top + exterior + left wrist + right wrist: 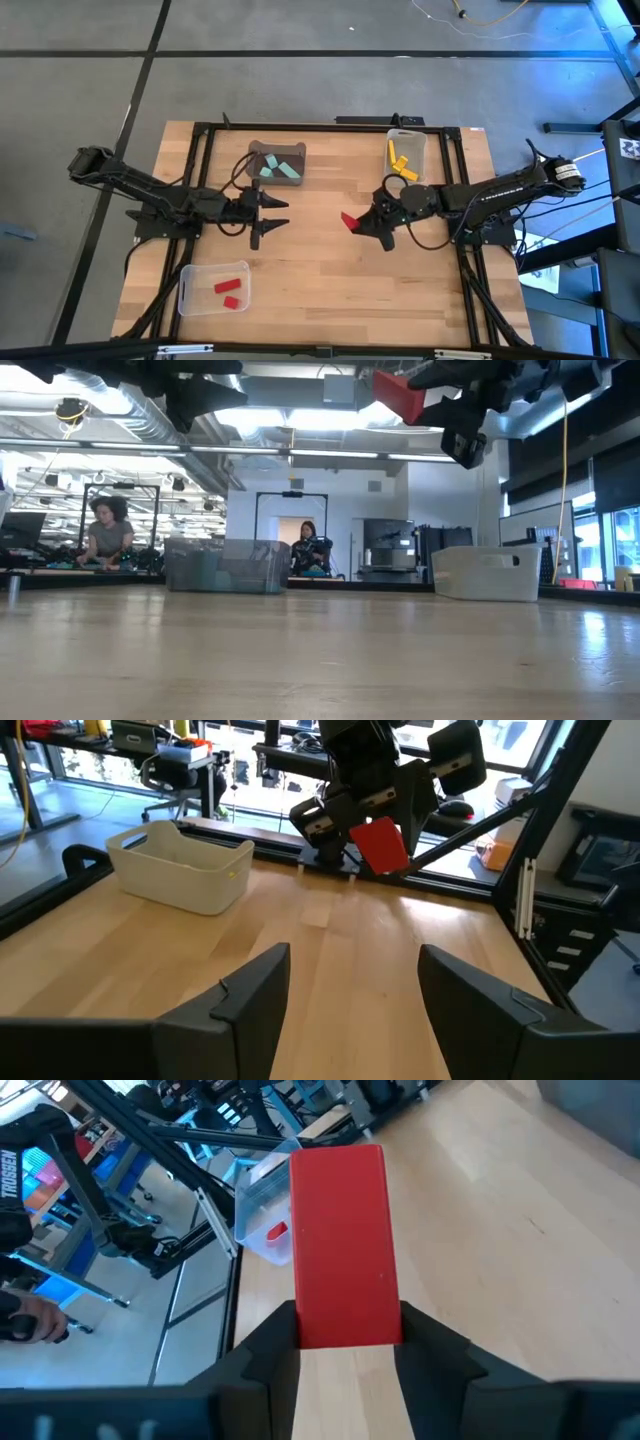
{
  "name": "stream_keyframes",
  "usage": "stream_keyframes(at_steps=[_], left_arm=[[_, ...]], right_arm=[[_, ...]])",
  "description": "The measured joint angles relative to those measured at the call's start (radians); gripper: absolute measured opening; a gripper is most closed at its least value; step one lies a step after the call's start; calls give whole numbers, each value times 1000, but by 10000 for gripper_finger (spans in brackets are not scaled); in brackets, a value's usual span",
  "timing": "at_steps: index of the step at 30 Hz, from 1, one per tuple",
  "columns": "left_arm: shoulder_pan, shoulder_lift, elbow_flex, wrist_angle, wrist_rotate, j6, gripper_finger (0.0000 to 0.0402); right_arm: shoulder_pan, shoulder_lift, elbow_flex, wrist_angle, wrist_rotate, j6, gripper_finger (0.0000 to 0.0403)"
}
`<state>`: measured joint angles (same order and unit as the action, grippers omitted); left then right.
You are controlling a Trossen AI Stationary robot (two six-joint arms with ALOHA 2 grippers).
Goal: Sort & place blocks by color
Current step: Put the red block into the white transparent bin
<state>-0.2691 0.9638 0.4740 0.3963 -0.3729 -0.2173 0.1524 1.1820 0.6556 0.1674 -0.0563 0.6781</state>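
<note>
1. Nearest to us is the bare wooden table (pixel 320 660). It looks smooth and flat, so a block would slide on it easily.
2. On the left, the left gripper (pixel 268 212) hangs over the middle of the table with its fingers spread apart. It holds nothing and waits.
3. Near the front left corner sits a clear bin (pixel 213 287) with two red blocks (pixel 230 294) inside.
4. At the back, left of middle, a dark bin (pixel 276 163) holds the mint green blocks (pixel 278 166).
5. In the middle, the right gripper (pixel 362 220) is up in the air, pinching a red block (pixel 340 1245) by one end. The rest of the block sticks out past the fingers.
6. I think this red block belongs in the clear bin, well away on the left. The arm should hold it out to the left gripper, keep the pinch tight, and let go only when that gripper has closed on it to take it to the bin.
7. At the back right, a white bin (pixel 408 148) holds the yellow blocks (pixel 401 162).
8. Behind the table is a big bright workshop. A person (pixel 108 536) sits on the left and another person (pixel 309 548) near a doorway.
</note>
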Motion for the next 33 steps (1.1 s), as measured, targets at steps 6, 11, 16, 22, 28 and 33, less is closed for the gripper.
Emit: stream_keyframes(at_steps=[6, 11, 16, 22, 28, 33], left_arm=[[0, 0, 0, -1, 0, 0, 212], [11, 32, 28, -8, 46, 28, 212], [37, 159, 144, -67, 124, 237, 212], [26, 345, 311, -198, 151, 557, 214], [-9, 468, 410, -207, 148, 772, 213], [-34, 491, 432, -207, 155, 777, 212]], right_arm=[[0, 0, 0, 1, 0, 14, 130], [-9, 18, 1, -7, -68, 11, 130], [-39, 115, 28, -6, -185, 76, 130], [-51, 277, 181, -2, -321, 45, 130], [-53, 402, 328, -32, -416, -23, 130], [-52, 446, 374, -39, -470, -27, 130]])
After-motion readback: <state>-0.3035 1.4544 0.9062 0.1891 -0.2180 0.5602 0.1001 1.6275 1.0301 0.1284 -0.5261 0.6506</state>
